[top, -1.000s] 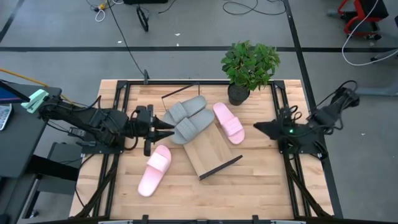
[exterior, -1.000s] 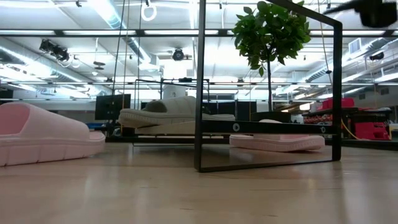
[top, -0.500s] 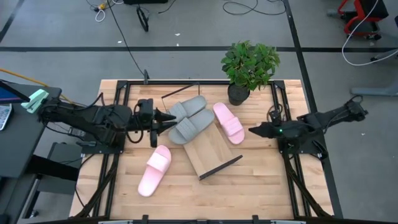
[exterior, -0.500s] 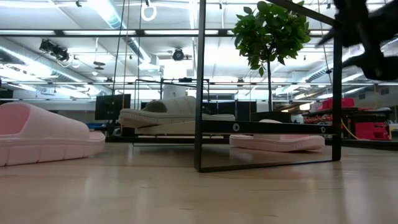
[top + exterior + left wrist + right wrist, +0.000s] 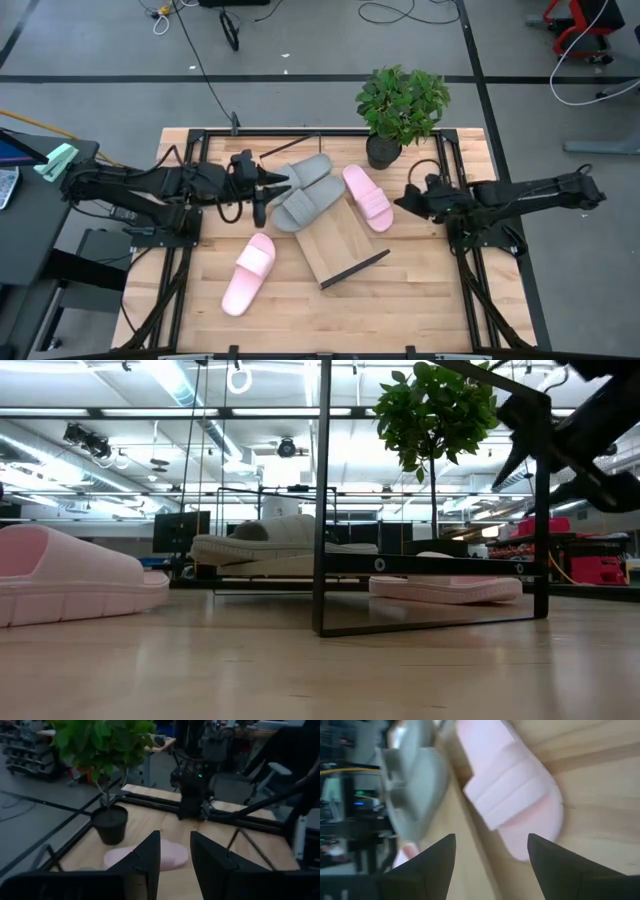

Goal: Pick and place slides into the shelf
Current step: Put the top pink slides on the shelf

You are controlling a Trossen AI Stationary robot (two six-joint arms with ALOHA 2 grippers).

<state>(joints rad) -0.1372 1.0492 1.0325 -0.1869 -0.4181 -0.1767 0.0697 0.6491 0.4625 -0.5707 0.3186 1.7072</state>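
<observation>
The shelf [image 5: 335,243] lies tilted on the surface [image 5: 420,300], with 2 grey slides [image 5: 305,190] side by side on its far end and 1 pink slide [image 5: 367,197] beside it, near the plant [image 5: 401,105]. Another pink slide [image 5: 249,273] lies apart. The left end effector [image 5: 275,182] hovers by the grey slides, fingers narrowly parted, empty. The right end effector [image 5: 403,200], spread wide, hovers just beside the far pink slide.

Bare slatted wooden worktop [image 5: 420,290] lies open along the near edge and the right of the light-wood shelf board with black end frames [image 5: 338,245]. The far middle is crowded: two grey slide sandals [image 5: 303,190] lie touching, a pale pink slide sandal [image 5: 367,197] just beside them. The leafy green plant in a black pot [image 5: 400,112] blocks the far right corner.
</observation>
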